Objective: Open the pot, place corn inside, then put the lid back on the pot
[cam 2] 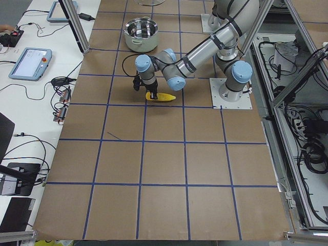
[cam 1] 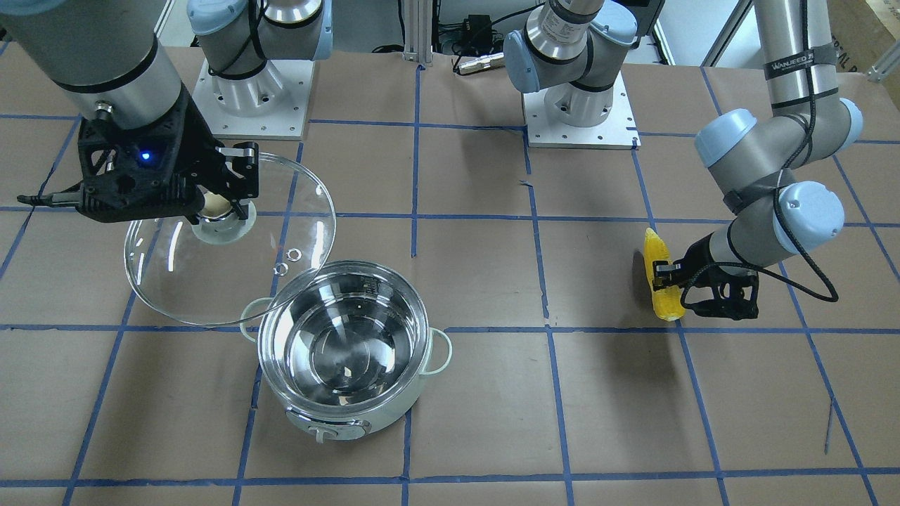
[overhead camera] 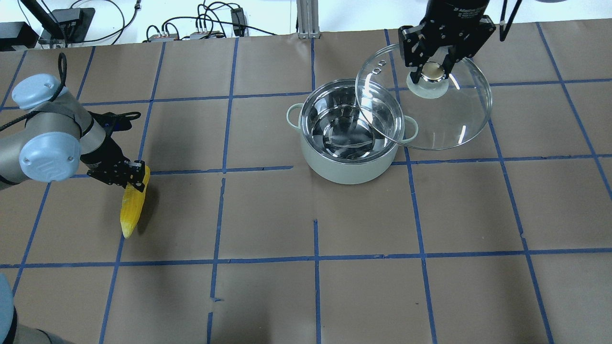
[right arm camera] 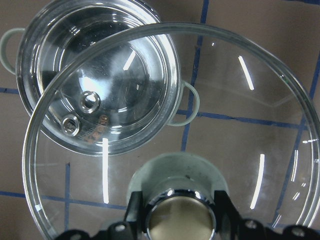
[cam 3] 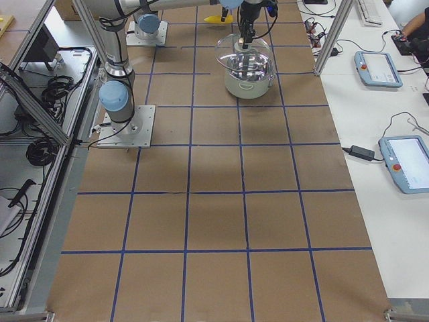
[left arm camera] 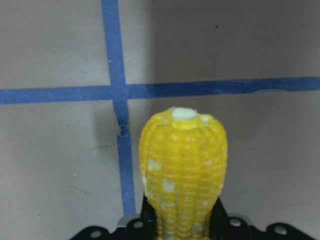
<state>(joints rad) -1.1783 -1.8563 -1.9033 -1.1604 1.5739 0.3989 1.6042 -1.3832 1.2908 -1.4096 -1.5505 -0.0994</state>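
Glass lid (overhead camera: 449, 114), clear and domed, hangs by its beige knob (overhead camera: 433, 70) in the clamped right gripper (overhead camera: 432, 71). It overlaps the open, steel-lined pot (overhead camera: 351, 162) on the robot's right. Well toward the left end, the left gripper (overhead camera: 135, 176) pinches the knobbly yellow corn (overhead camera: 130, 215).

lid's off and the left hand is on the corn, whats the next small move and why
Probably raise the corn a little with the left hand, then begin carrying it toward the pot. That hand is already closed around the cob, the pot stands open and empty, and the right hand holds the lid up and mostly aside, so the way in looks free.
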